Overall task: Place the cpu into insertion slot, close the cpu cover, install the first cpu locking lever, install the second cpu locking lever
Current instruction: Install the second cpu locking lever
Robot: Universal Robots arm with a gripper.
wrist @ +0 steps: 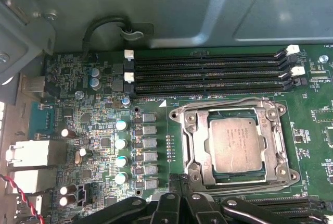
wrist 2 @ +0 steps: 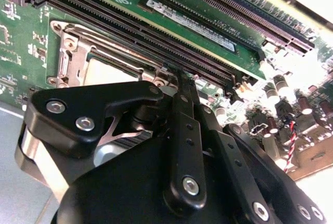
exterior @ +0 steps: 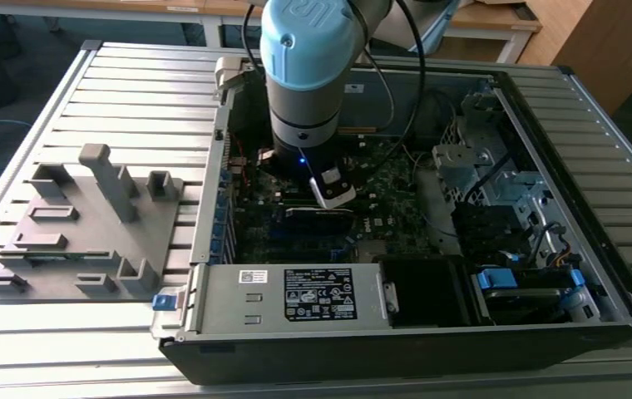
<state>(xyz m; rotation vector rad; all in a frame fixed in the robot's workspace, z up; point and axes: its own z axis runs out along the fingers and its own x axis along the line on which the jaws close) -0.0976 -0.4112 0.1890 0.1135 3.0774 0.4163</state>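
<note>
Right now my arm (exterior: pixel 305 83) stands straight down into the open computer case (exterior: pixel 405 332), with the gripper (wrist: pixel 179 179) hovering just beside the insertion slot (wrist: pixel 234 143), on the side away from the upper bank of memory slots (wrist: pixel 208 73). In the first wrist view the cpu (wrist: pixel 235 144) lies flat in the slot, its dull silver top squarely framed, so I judge the placing done. The cpu cover (wrist: pixel 195 140) appears to be down around the chip — a grey frame with the chip showing through its window — though I cannot say from here that it is fully seated. A thin metal locking lever (wrist: pixel 223 104) runs along the side of the socket toward the memory slots; whether it or its twin is latched is too fine to tell, so I count both levers as still open work. The fingers (wrist 2: pixel 179 109) look drawn close together with nothing between them; I judge the tool narrow and empty. Room is tight: memory slots run close along two sides of the socket, a field of small capacitors (wrist: pixel 120 143) stands near another side, and the case's grey wall (wrist: pixel 171 5) rises beyond the upper slots — the clear approach is straight from above.
</note>
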